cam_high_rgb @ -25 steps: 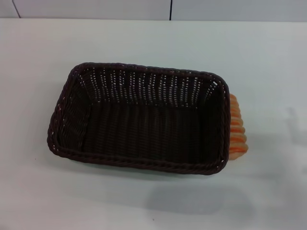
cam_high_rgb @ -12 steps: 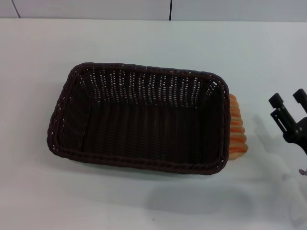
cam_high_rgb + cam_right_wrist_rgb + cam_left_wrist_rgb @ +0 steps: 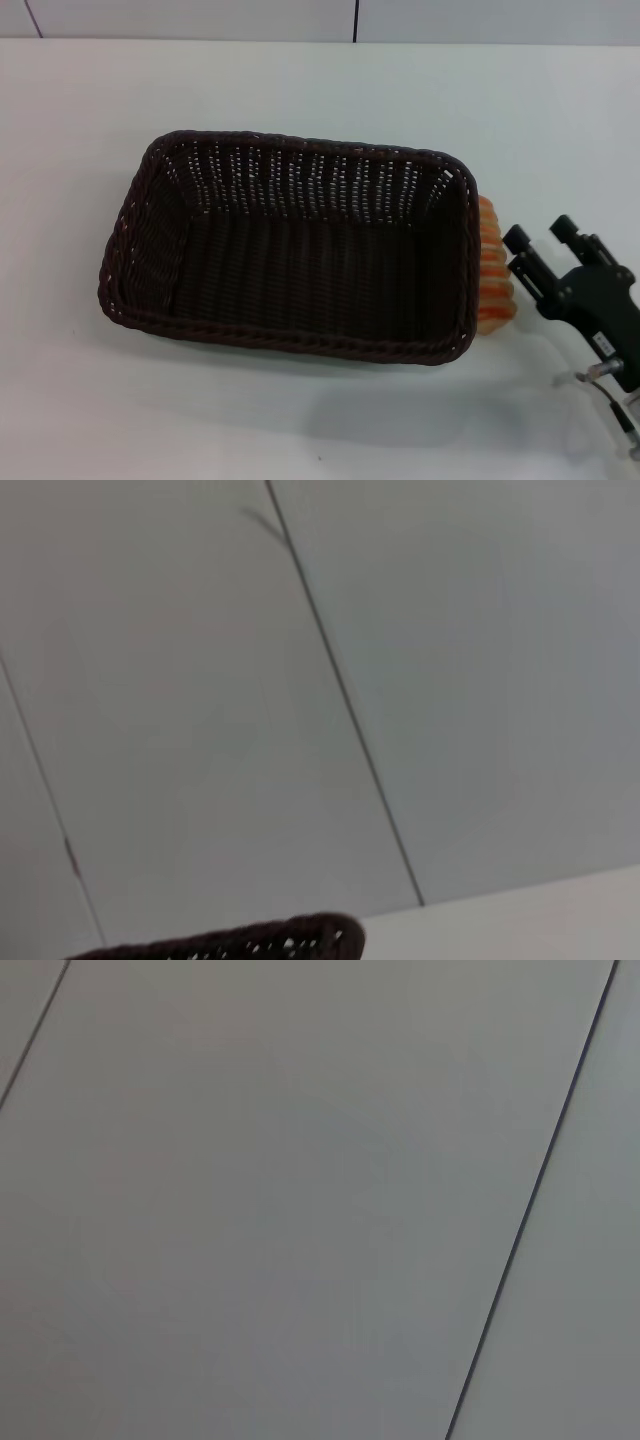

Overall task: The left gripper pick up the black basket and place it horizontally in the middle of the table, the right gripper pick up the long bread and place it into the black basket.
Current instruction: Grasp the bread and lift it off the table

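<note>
The dark woven basket (image 3: pixel 290 250), rectangular with a braided rim and sloping sides, sat in the middle of the smooth white desk (image 3: pixel 300 80). The ridged tan bread (image 3: pixel 493 265) lay against its right outer wall. My right claw (image 3: pixel 540 240) hung just beside the bread, knobbed fingers spread apart, gripping nothing. My left claw was out of sight.

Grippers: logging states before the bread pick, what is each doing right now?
Left gripper: not in view.
Right gripper: open, empty, beside the long bread.
</note>
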